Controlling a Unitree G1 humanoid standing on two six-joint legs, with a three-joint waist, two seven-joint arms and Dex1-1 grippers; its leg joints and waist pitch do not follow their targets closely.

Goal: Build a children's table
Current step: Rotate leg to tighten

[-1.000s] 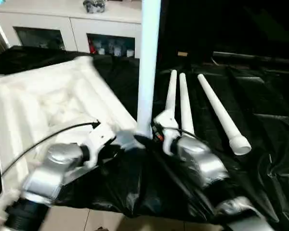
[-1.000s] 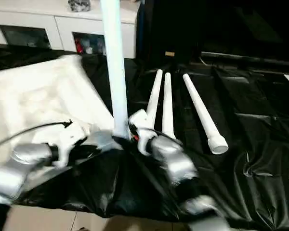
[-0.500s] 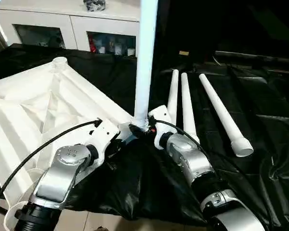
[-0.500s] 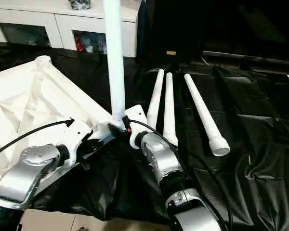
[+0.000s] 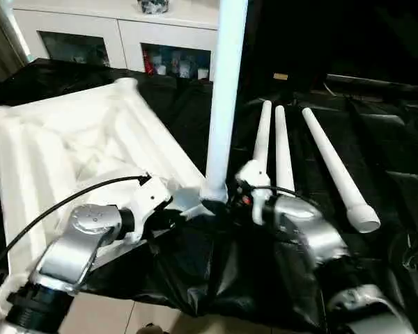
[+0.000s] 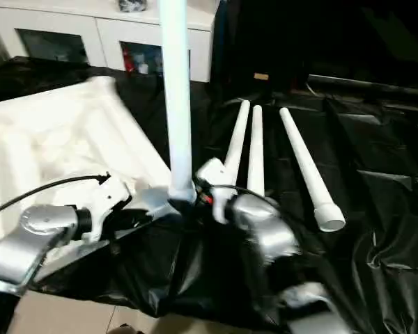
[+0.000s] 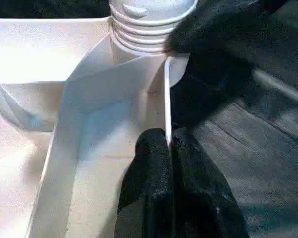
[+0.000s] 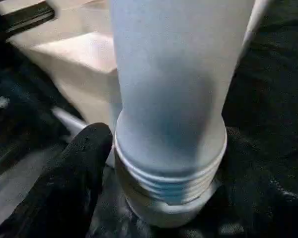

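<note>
- The table top (image 5: pixel 76 149) lies upside down on a black sheet (image 5: pixel 376 139), ribbed underside up, at the robot's left. Its long edge runs from the near corner, between the two arms, away toward the cabinet.
- One leg (image 5: pixel 226 90) stands upright in the round socket (image 7: pixel 149 29) at that near corner, its long axis vertical and its upper end past the top of the head views. Threaded rings show at its foot where it meets the socket.
- Three loose legs (image 5: pixel 282 149) lie flat on the sheet to the right of the standing one, side by side, thin ends away from the robot. The two left ones lie close together; the third (image 5: pixel 338 170) splays off to the right with its wide open end nearest.
- The left gripper (image 7: pixel 170 148) is pinched together on the thin rim of the table top, just beside the socket.
- The right gripper (image 8: pixel 169 163) is spread around the foot of the standing leg, one black finger (image 8: pixel 74 168) at its side.
- A white cabinet (image 5: pixel 125 35) with glass doors stands beyond the sheet; small things sit behind the glass.
- To the right of the loose legs the sheet lies crumpled.
</note>
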